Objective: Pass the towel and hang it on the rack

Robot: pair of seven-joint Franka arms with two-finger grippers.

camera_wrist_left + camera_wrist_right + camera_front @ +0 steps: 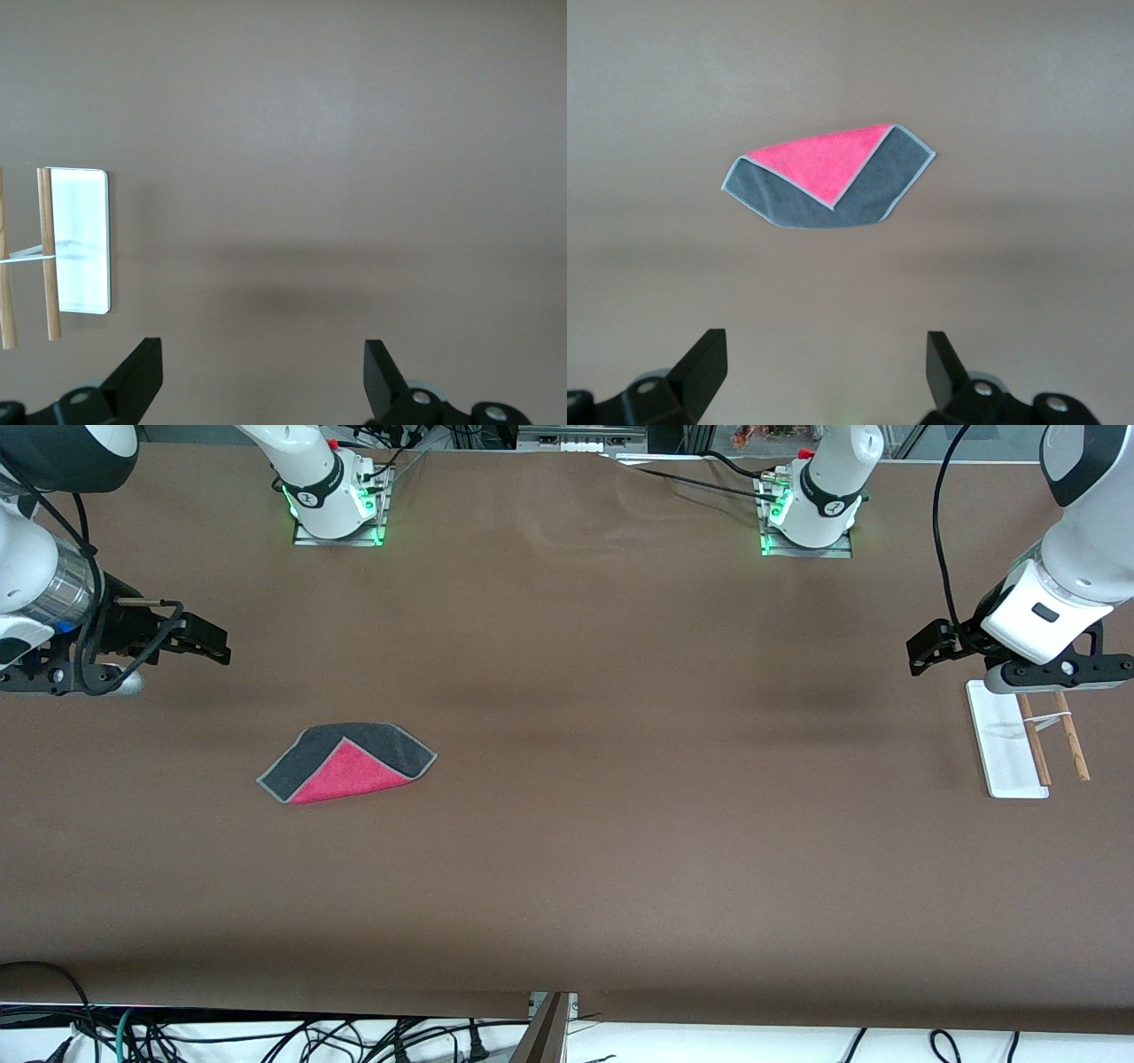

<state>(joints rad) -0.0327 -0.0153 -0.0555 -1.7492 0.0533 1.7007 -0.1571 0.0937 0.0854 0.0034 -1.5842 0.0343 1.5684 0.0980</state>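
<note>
Grey towel point(345, 764), one corner folded showing pink-red, lies flat on the desk point(602, 850) below the wide-open, empty right end effector point(824, 376); left end effector point(263, 385), also open and empty, hovers beside the rack point(1032, 737).

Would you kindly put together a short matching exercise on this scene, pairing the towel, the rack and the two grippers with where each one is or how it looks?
Things:
1. towel
2. rack
3. left gripper
4. right gripper

Descriptions:
A. white base with two wooden rods, at the left arm's end of the table
B. open, empty, above the table beside the rack
C. lying folded, pink-red showing over dark grey, toward the right arm's end
D. open, empty, up at the right arm's end, apart from the towel

Pairs: 1-C, 2-A, 3-B, 4-D
</note>
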